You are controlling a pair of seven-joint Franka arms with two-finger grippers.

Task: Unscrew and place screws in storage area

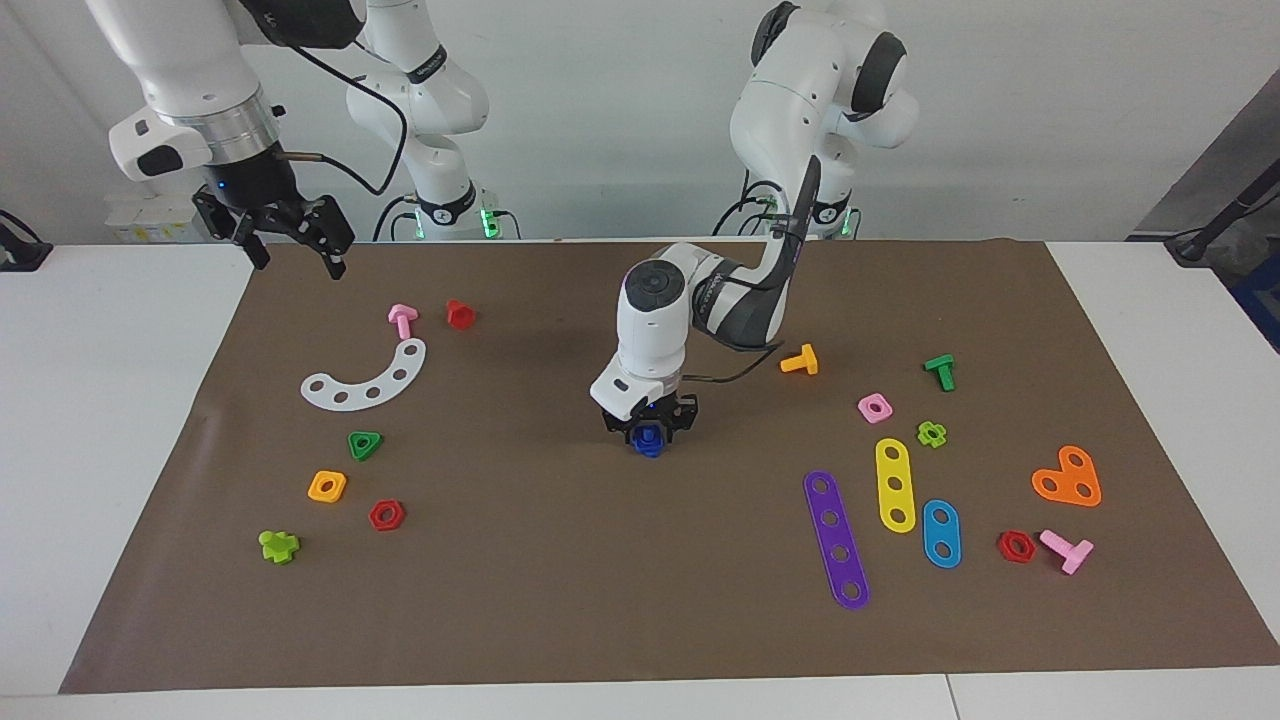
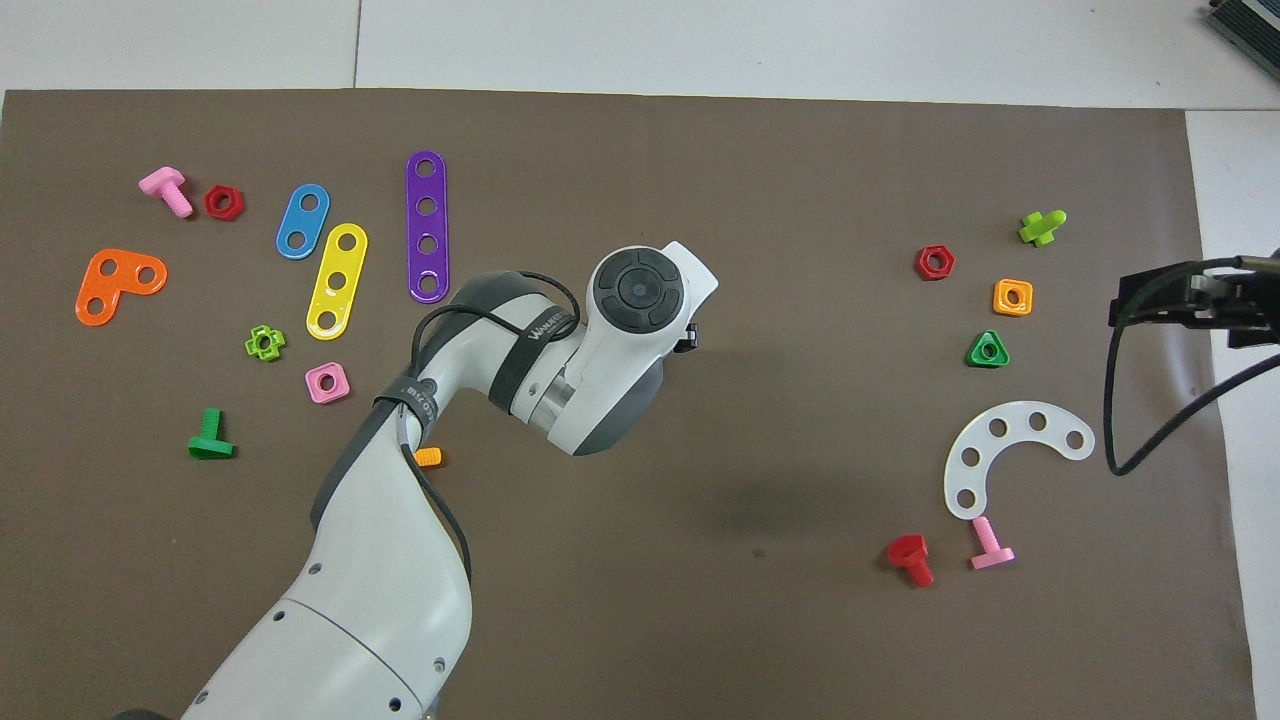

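**Desk:** What does the wide shot give us, biggest thing first?

**Photographer:** A white tabletop [image 1: 100, 400] under a brown paper mat [image 1: 560, 600]. The mat serves as the storage area, and coloured toy nuts, bolts and holed strips are scattered toward both ends of it. The left arm bends down over the middle of the mat. The right arm waits raised over the mat's corner at its own end, with the right claw [image 1: 295, 240] spread open and empty.

**Desk:** And the task's piece?

**Photographer:** The dark-blue screws [image 1: 648, 441], a bolt with its nut, sit mid-mat, well apart from both clusters of parts. The left claw [image 1: 650, 428] is down around them. Whether it has clamped on them cannot be told.

**Desk:** So which step is this?

**Photographer:** By my reading it is the grasp that opens the unscrewing, and nothing has been separated or stored yet. The next move calls for a firm hold on the bolt head and then a twist. The nut would need to be kept from turning, and the right arm may be needed for that.

**Desk:** Any difference between the two cameras?

**Photographer:** Only the facing view shows the blue piece and the claw around it. From overhead the left arm's wrist covers both, and the arm hides most of the orange bolt [image 1: 800, 360] as well. The overhead view does set out the spacing of the strips more plainly, such as the purple strip [image 2: 427, 226].
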